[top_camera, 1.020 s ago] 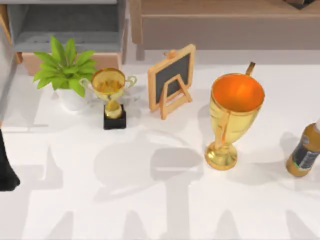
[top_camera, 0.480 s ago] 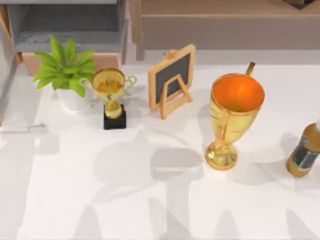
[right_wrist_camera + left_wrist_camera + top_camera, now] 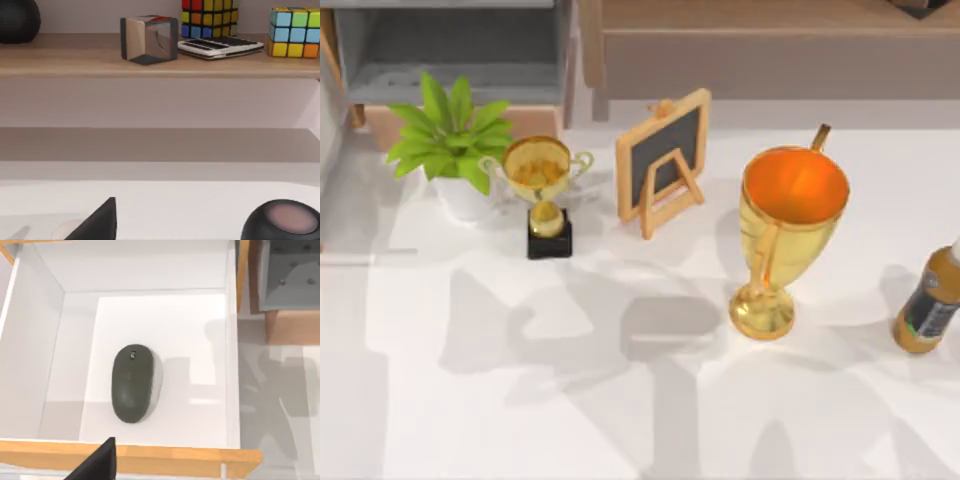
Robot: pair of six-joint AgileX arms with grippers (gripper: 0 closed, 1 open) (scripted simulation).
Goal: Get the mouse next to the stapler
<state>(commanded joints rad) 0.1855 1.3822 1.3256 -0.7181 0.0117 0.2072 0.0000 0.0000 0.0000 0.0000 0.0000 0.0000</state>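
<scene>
Mouse [image 3: 132, 383]: dark and oval, lying flat on the white floor of an open drawer [image 3: 150, 310], near the drawer's wooden front edge, apart from every wall.
Drawer: white inside, with a light wood rim; my left wrist camera looks straight down into it.
Left gripper [image 3: 97, 464]: above the drawer's front edge, one dark fingertip showing at the frame's border; I cannot tell whether my jaws are spread or closed.
Right gripper [image 3: 97, 222]: low over the white table [image 3: 620, 420], facing a wooden shelf [image 3: 160, 62]; one dark fingertip in sight, and here too I cannot tell how my jaws stand.
Shelf: holds a shiny metal cube [image 3: 149, 39], two colourful puzzle cubes [image 3: 209, 17] and a flat piano keyboard.
Table, top view: a potted plant [image 3: 448, 140] at the left, a small gold trophy [image 3: 542, 190] just beside it, a little chalkboard [image 3: 663, 158], a big gold cup [image 3: 788, 235], and a bottle [image 3: 930, 305] at the right edge.
Dark round thing [image 3: 282, 220]: on the table near my right gripper.
</scene>
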